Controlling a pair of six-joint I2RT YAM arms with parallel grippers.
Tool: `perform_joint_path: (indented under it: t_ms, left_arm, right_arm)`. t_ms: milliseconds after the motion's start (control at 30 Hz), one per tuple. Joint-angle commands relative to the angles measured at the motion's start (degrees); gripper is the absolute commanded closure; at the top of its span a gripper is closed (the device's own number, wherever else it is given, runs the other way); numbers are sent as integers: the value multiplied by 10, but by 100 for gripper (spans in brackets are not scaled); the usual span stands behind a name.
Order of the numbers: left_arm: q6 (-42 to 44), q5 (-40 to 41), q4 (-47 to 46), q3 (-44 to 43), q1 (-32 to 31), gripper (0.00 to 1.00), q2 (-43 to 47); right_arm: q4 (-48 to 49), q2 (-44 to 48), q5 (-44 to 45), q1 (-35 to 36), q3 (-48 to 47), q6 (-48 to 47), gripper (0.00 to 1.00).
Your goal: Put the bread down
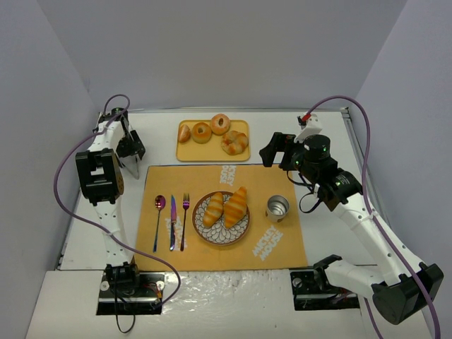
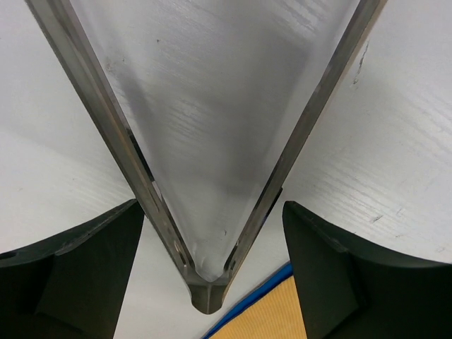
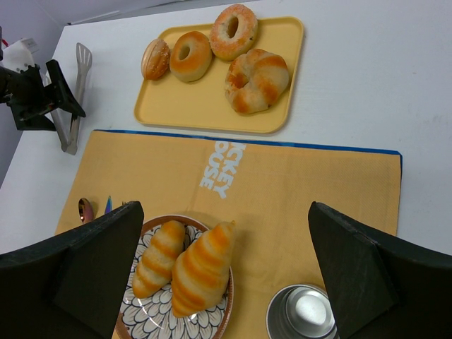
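Note:
The bread is two striped golden rolls, a smaller one (image 1: 212,210) and a larger one (image 1: 235,206). They lie side by side on a flower-patterned plate (image 1: 196,227) on the orange mat (image 1: 268,180). The right wrist view shows the smaller roll (image 3: 159,256), the larger roll (image 3: 203,267) and the plate (image 3: 152,319) below my right gripper (image 3: 226,275). That gripper (image 1: 272,153) is open and empty, above the mat's far right part. My left gripper (image 1: 131,157) is open at the far left over bare table. Metal tongs (image 2: 205,295) lie between its fingers, untouched.
A yellow tray (image 1: 192,152) behind the mat holds two ring bagels (image 1: 202,132), a knotted bun (image 1: 234,142) and a small bun (image 1: 184,133). A metal cup (image 1: 277,207) stands right of the plate. A spoon (image 1: 159,212), knife (image 1: 172,222) and fork (image 1: 186,219) lie left of it.

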State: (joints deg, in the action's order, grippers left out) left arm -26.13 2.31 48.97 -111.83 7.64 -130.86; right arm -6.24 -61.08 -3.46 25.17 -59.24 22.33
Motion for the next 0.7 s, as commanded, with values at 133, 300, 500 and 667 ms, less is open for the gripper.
perform_joint_path:
  t_ms: [133,300,500,667]
  left_arm:
    - [5,7,19,-31,1,23,103]
    - [12,27,34,-26,-19,23,166]
    - [33,18,40,1,-69,23,265]
    - [76,5,37,43,-171,22,376]
  right_arm:
    - [39,6,-2,2,-11,-5,0]
    - [38,7,-1,3,-11,-6,0]
    - [38,11,6,3,-10,-8,0]
    - [37,11,15,3,-12,-10,0]
